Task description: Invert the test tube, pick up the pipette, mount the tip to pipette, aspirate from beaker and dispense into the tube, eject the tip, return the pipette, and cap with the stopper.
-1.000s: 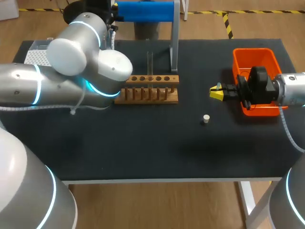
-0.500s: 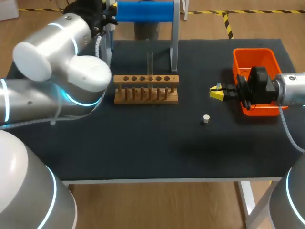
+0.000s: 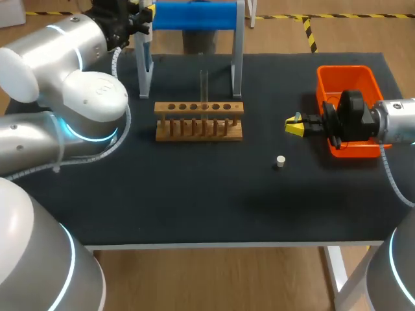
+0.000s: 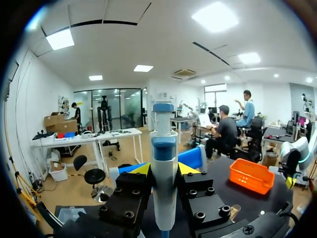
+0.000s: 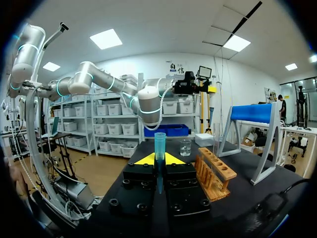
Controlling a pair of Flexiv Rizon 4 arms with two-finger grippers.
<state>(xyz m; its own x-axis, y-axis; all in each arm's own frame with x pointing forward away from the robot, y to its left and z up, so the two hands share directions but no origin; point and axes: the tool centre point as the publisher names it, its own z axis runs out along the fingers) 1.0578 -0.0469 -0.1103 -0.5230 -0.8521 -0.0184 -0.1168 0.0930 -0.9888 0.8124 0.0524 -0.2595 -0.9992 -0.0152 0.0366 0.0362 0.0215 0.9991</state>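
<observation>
One pipette sits (upright) in left claw.

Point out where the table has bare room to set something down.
The widest bare stretch of table runs along the near edge, in front of the wooden rack and the stopper. Another lies between rack and right pincer. Crowded: the far side around the blue stand, and the right by the orange bin.

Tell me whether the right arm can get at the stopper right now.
Probably in reach: the stopper lies on bare table close to the right gripper, nothing between. But the gripper is shut on a blue tip, so it likely cannot grasp it yet.
</observation>
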